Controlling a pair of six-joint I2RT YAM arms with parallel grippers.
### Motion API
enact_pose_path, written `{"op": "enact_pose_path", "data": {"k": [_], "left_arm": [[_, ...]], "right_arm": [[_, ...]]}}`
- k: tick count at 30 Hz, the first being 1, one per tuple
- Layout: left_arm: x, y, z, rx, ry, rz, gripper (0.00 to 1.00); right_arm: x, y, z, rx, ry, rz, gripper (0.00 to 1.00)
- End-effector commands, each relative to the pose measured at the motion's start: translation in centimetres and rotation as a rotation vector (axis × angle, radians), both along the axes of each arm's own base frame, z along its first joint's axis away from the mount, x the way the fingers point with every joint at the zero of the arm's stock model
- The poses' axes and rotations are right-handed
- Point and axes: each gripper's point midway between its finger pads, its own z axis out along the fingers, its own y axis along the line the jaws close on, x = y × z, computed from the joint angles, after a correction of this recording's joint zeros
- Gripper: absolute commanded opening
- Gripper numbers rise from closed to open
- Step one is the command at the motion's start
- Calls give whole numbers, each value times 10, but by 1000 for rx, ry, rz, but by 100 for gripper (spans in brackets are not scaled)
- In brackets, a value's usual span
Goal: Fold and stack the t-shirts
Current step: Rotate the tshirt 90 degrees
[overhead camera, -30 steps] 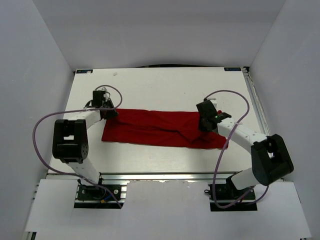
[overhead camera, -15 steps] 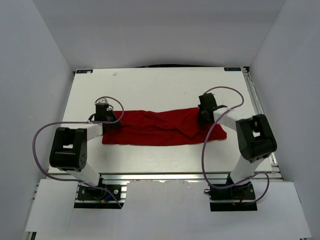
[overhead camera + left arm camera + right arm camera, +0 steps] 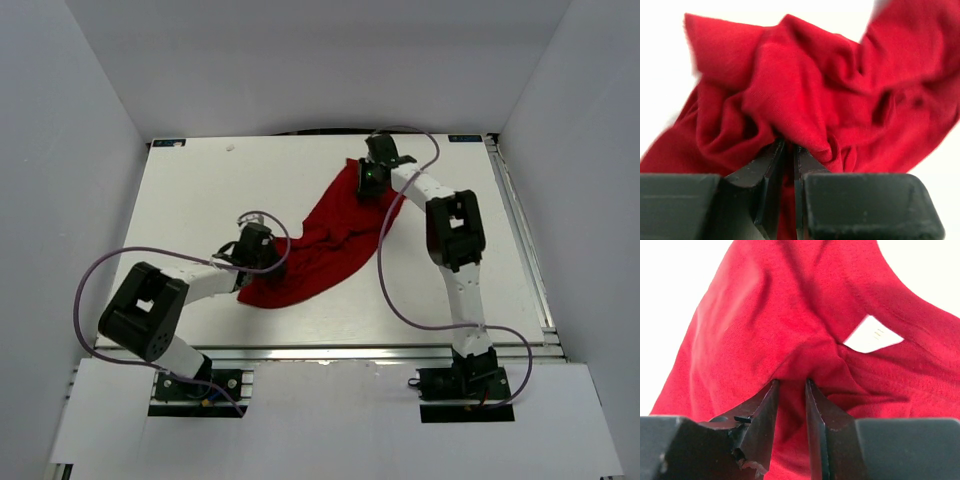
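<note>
The red t-shirt (image 3: 325, 240) is stretched in a crumpled diagonal band across the white table, from the far middle down to the near left. My right gripper (image 3: 366, 182) is at its far end, part open around a fold of the cloth (image 3: 805, 360) just below the white neck label (image 3: 872, 335). My left gripper (image 3: 262, 252) is at its near-left end, shut on a bunched fold (image 3: 790, 120). The jaws of both have red fabric between them.
The white table (image 3: 180, 200) is boxed in by grey walls on the left, right and back. The right arm's purple cable (image 3: 385, 260) loops over the table beside the shirt. A metal rail (image 3: 515, 220) runs along the right edge.
The right gripper has carried its end of the shirt far back and left. The left gripper has dragged its end right and nearer. The shirt went from a flat horizontal strip to a bunched diagonal.
</note>
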Motion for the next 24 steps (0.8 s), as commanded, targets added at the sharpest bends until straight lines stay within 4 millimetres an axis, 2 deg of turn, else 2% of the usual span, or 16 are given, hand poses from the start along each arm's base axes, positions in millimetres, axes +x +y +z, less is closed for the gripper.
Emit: {"op": "enact_pose_path", "data": {"k": [1,2,3,4,7,8,11,14,16,17,19,20,21,22,23,24], "left_arm": [[-49,-21,-23,13,162,6,25],[-53,-24,-24,19,168,14,25],[-65,-29,-27,31,196,21,25],[-68,-30,-27,41,185,29,25],[-88,-34,-27,73,192,63,25],[-100,-40,-27,86,200,48,25],[-112,-56,-25,49,198,77,26],[-143,-88,-29,32,220,22,26],[-153,-109,-29,-2,225,8,26],[-158,-130,-20,-19,198,-31,26],[-159,-139,-25,42,186,-64,27],[-153,-156,-14,35,168,-79,28],[-152,-147,-22,119,169,-83,28],[-148,-147,-20,140,157,-76,28],[-140,-148,-10,155,122,-57,30],[-136,-149,-3,148,102,-50,31]], "right_arm": [[5,25,-3,40,81,109,35],[6,29,-21,40,111,118,35],[11,33,-19,52,106,126,36],[19,41,-8,80,77,144,36],[30,49,-4,117,29,165,38],[32,51,-1,125,14,176,39],[41,57,9,143,-29,199,42],[48,65,18,168,-63,227,44],[49,68,21,186,-70,240,45],[49,68,22,188,-75,243,46],[50,70,25,184,-92,263,48],[53,68,32,176,-111,262,51],[56,65,39,168,-132,261,52],[59,62,47,163,-152,267,52],[62,58,66,173,-185,264,55],[63,56,78,179,-200,265,56]]}}
